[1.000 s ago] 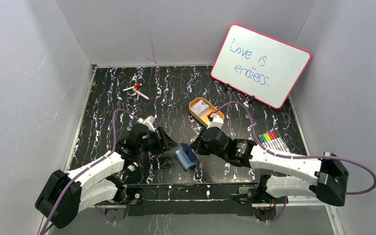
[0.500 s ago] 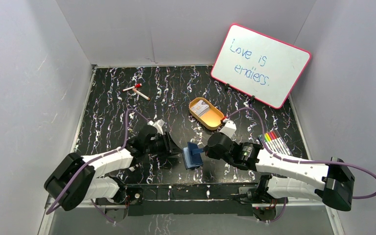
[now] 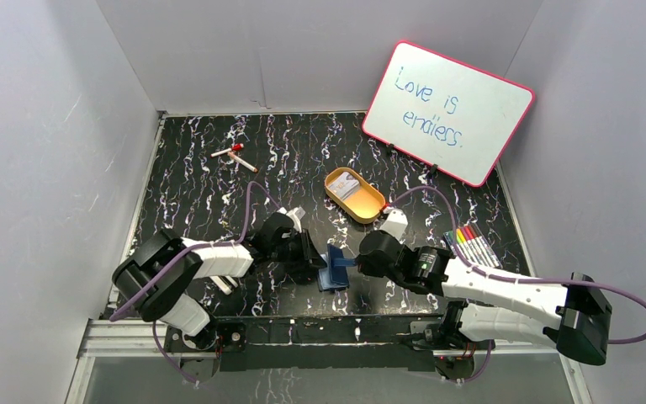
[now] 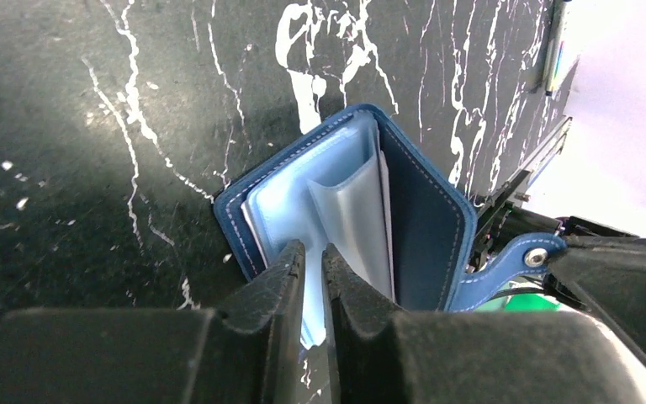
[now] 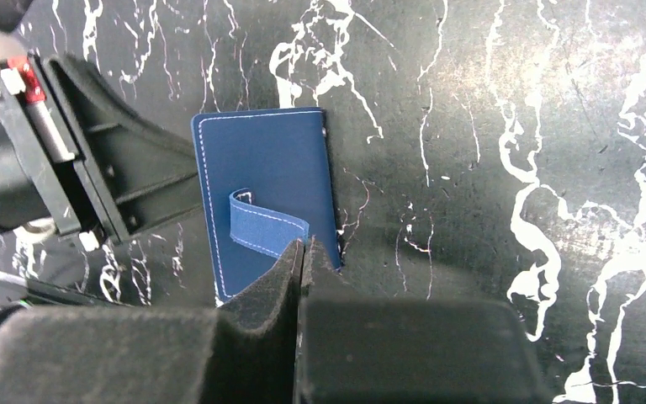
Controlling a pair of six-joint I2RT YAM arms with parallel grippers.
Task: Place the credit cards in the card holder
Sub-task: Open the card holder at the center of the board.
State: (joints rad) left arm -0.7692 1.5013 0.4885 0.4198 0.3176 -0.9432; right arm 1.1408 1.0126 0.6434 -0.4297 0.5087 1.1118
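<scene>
The dark navy card holder [image 3: 334, 267] lies open with its cover held up between my two grippers near the table's front middle. In the left wrist view its light blue pockets [image 4: 336, 189] face me, and a thin pale edge shows between them. My left gripper [image 4: 309, 252] is nearly closed on a light blue pocket leaf. My right gripper [image 5: 303, 246] is shut on the snap tab [image 5: 265, 225] against the holder's navy cover [image 5: 261, 160]. A pale credit card [image 3: 346, 183] lies in the oval golden-orange tin [image 3: 368, 204] behind the holder.
A pink-framed whiteboard [image 3: 446, 109] leans at the back right. A row of coloured markers [image 3: 471, 244] lies behind the right arm. A red-capped marker [image 3: 235, 154] lies at the back left. Grey walls close in the sides and back.
My left gripper has moved right to the holder and closed on an inner leaf. My right gripper shifted right and nearer with the tab. The holder stayed open, its cover held up.
</scene>
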